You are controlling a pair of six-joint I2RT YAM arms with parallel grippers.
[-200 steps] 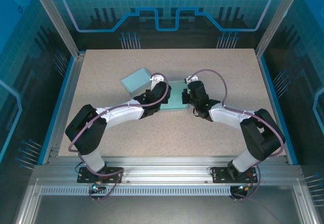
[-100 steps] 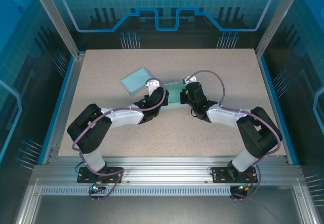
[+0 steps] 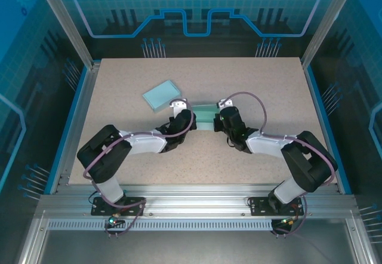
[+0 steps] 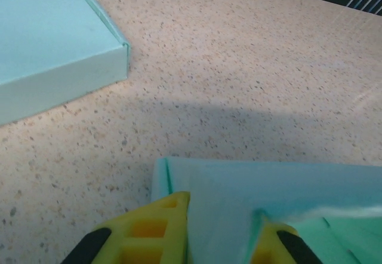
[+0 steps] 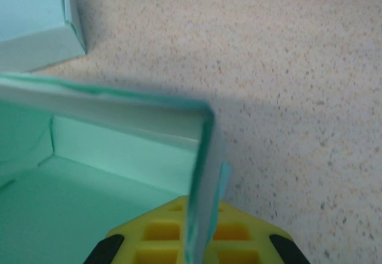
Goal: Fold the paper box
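On the speckled tabletop (image 3: 268, 85) the half-folded paper box (image 3: 205, 113) lies lengthwise between my grippers. The right gripper (image 5: 200, 240) pinches one end wall. The left gripper (image 4: 218, 237) straddles the other, slightly open.

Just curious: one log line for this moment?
left end effector: slightly open astride one end of half-folded pale green paper box; right end effector: shut on its wall; closed pale green paper box: apart
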